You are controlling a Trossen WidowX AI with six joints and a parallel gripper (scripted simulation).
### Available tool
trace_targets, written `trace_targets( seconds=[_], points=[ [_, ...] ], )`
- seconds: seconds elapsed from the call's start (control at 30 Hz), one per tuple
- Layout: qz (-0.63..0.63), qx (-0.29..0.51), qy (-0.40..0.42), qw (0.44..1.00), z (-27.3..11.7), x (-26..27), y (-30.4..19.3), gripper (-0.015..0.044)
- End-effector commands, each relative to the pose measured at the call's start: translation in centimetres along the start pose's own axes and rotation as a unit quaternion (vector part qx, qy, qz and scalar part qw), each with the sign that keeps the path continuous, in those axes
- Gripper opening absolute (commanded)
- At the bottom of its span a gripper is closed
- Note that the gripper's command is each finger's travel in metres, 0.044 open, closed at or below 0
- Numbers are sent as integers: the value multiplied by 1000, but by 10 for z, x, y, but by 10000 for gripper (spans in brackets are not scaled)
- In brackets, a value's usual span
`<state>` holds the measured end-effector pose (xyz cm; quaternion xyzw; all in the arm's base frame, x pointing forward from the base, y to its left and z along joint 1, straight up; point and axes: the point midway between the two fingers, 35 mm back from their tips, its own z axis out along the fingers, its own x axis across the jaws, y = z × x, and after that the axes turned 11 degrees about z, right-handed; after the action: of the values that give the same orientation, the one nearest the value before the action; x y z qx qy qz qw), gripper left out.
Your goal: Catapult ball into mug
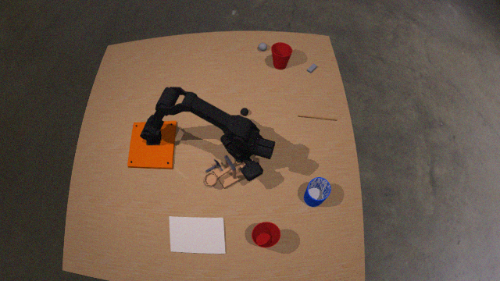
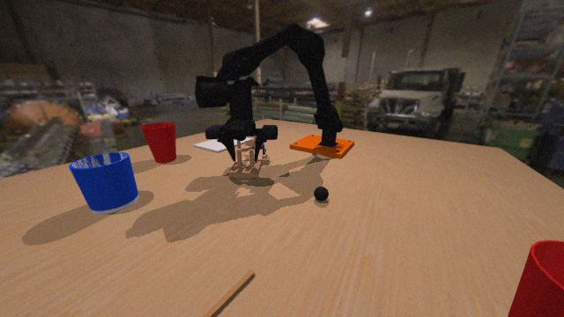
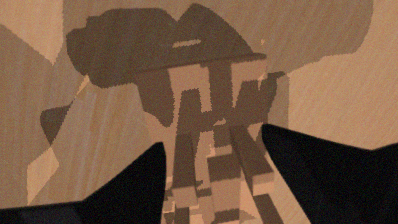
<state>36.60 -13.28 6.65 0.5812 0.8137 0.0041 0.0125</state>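
Note:
The wooden catapult (image 1: 233, 182) (image 2: 241, 173) (image 3: 224, 192) stands on the table, its round cup end pointing toward the lower left in the top view. My gripper (image 2: 245, 158) (image 3: 213, 140) is open and points down over the catapult's front end, a finger on each side of its uprights, with gaps beside them in the wrist view. The blue mug (image 1: 312, 200) (image 2: 107, 185) stands upright, beyond the catapult's front end. A black ball (image 1: 244, 112) (image 2: 321, 194) lies on the table away from the catapult. I see no ball in the catapult's cup, though the view is small.
One red cup (image 1: 266, 235) (image 2: 161, 143) stands near the blue mug, another red cup (image 1: 280, 58) (image 2: 539, 286) at the far side. A grey ball (image 1: 262, 47), a small grey block (image 1: 312, 68), a thin stick (image 1: 317, 117) (image 2: 231, 294) and a white sheet (image 1: 197, 235) lie around.

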Motion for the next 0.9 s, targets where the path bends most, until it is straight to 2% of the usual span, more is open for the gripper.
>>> trace_targets(
  seconds=[0.0,0.07,0.3,0.37,0.4,0.73,0.87],
  points=[
    [0,-1,-1,1000,-3,-1,1,394],
    [0,-1,-1,1000,-18,-2,2,440],
    [0,0,0,1000,-98,1,-1,440],
    [0,0,0,1000,-100,1,-1,440],
    [0,1,1,1000,-82,-1,1,440],
    [1,-5,-5,1000,-93,1,-1,440],
    [1,-5,-5,1000,-56,0,0,440]
  ],
)
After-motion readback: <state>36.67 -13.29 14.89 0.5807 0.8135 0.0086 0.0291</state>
